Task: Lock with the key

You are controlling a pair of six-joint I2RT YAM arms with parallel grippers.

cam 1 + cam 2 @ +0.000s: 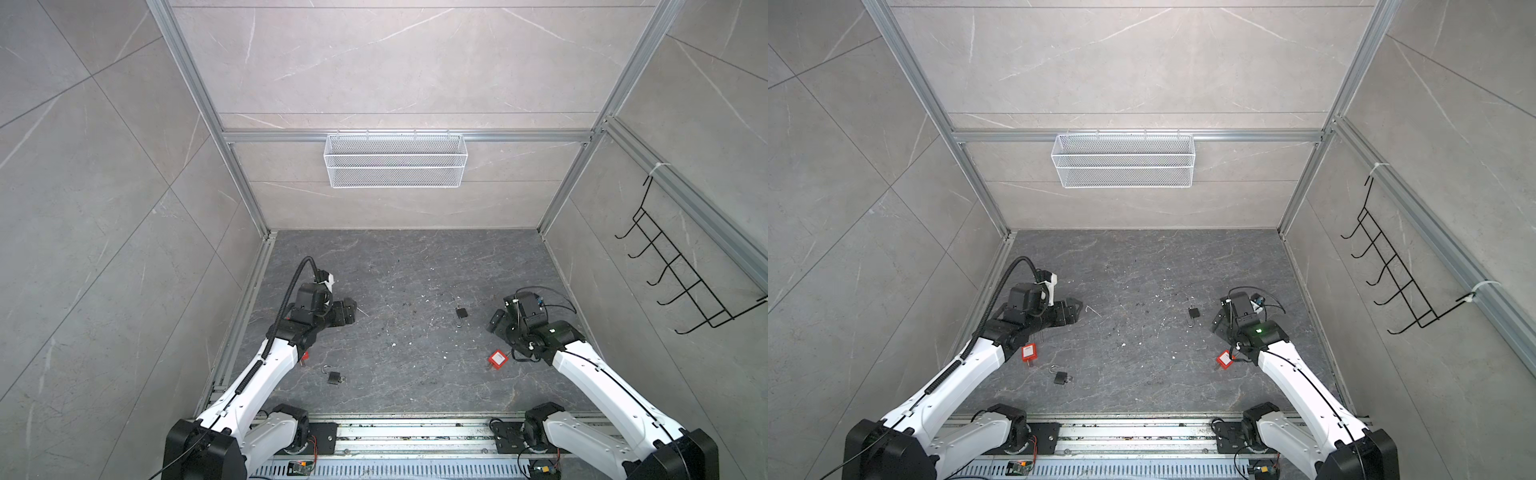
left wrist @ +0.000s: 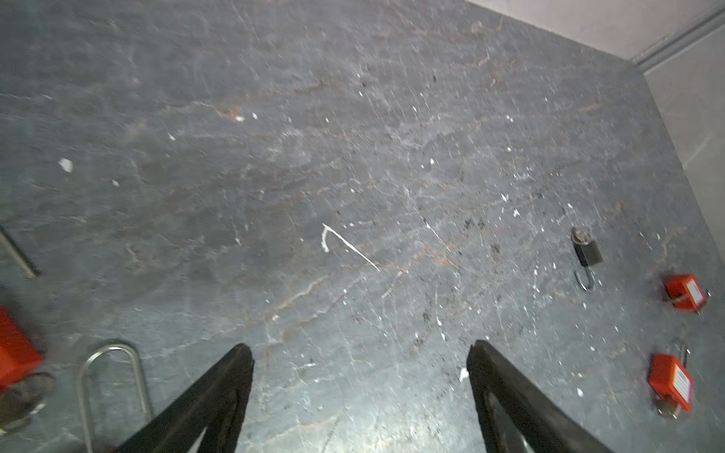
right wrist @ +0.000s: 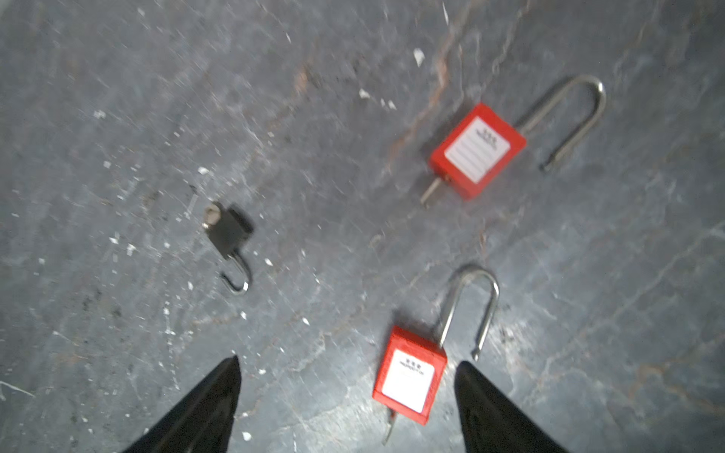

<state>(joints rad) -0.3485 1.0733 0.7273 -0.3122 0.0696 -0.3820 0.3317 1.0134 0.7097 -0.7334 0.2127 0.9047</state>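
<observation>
Several padlocks lie on the dark stone floor, shackles sprung open. In the right wrist view a red padlock with a key in its base lies just ahead of my open right gripper, untouched. A second red padlock and a small black padlock lie further off. My left gripper is open over bare floor, with a steel shackle beside one finger. Both top views show the black padlock between my left gripper and right gripper.
Another black padlock lies near the front beside the left arm, and a red one sits partly under that arm. A white mesh basket hangs on the back wall. A black hook rack hangs on the right wall.
</observation>
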